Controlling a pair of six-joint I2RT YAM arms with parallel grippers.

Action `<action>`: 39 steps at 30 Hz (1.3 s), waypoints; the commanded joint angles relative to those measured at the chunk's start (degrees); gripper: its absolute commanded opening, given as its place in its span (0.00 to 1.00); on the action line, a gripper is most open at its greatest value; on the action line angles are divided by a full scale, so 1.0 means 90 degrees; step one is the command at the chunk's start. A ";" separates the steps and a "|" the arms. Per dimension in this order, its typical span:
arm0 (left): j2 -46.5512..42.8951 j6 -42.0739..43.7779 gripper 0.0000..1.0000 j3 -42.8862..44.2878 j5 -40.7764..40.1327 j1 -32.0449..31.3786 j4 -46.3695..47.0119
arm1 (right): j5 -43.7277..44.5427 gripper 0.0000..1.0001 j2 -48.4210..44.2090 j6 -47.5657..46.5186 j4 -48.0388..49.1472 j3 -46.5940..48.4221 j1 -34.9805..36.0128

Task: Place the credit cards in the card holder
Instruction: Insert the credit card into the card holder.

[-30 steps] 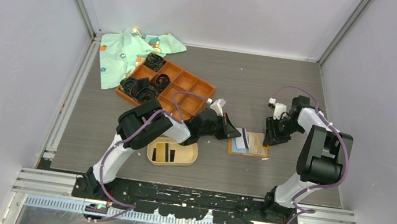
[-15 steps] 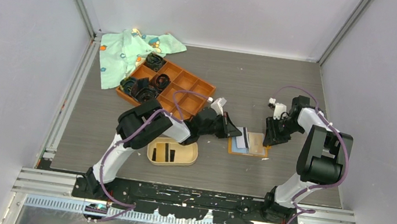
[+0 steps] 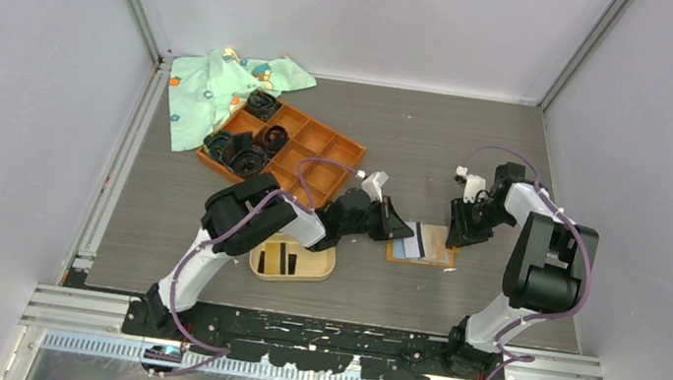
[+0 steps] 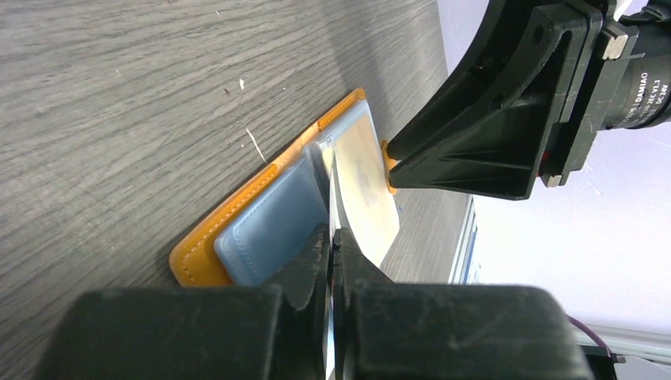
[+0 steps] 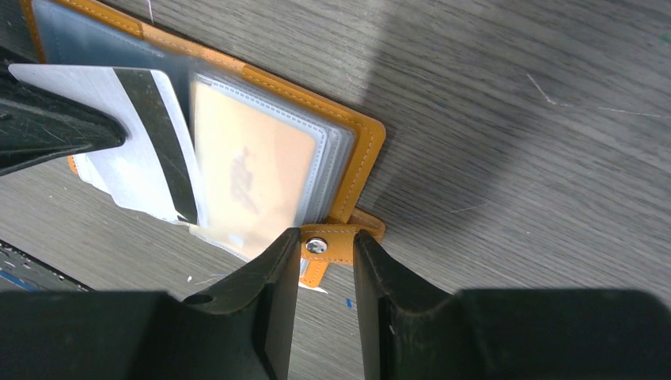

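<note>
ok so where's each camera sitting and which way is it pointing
top external: fixed high behind the arms, looking down at the table; the left arm and right arm show.
left wrist: low, facing along its own shut jaws, pinching a card edge-on over the orange wallet; right jaws opposite.
right wrist: looking down past its own jaws, which are part open over the wallet's snap tab; left jaws at left.
shared: both wrist views show wallet and card from opposite sides.
</note>
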 commanded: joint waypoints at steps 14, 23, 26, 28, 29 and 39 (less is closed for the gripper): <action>0.0085 -0.0605 0.00 -0.0058 -0.0276 -0.0176 -0.0121 | -0.0130 0.37 0.0051 -0.0098 -0.0112 0.0157 -0.0017; -0.0081 -0.0744 0.00 -0.0091 -0.0263 -0.0176 -0.0523 | -0.0135 0.37 0.0051 -0.0098 -0.0116 0.0157 -0.0008; -0.0024 -0.0779 0.00 -0.0024 -0.0156 -0.0176 -0.0506 | -0.0130 0.36 0.0062 -0.0098 -0.0110 0.0157 -0.0007; 0.0011 -0.0787 0.00 0.0035 -0.0085 -0.0177 -0.0496 | -0.0131 0.37 0.0063 -0.0098 -0.0117 0.0157 0.0018; 0.0023 -0.0785 0.00 0.0048 -0.0063 -0.0172 -0.0495 | -0.0133 0.36 0.0060 -0.0098 -0.0109 0.0157 0.0022; 0.0184 -0.0891 0.00 0.0171 0.0133 -0.0177 -0.0385 | -0.0130 0.36 0.0095 -0.0098 -0.0118 0.0157 0.0110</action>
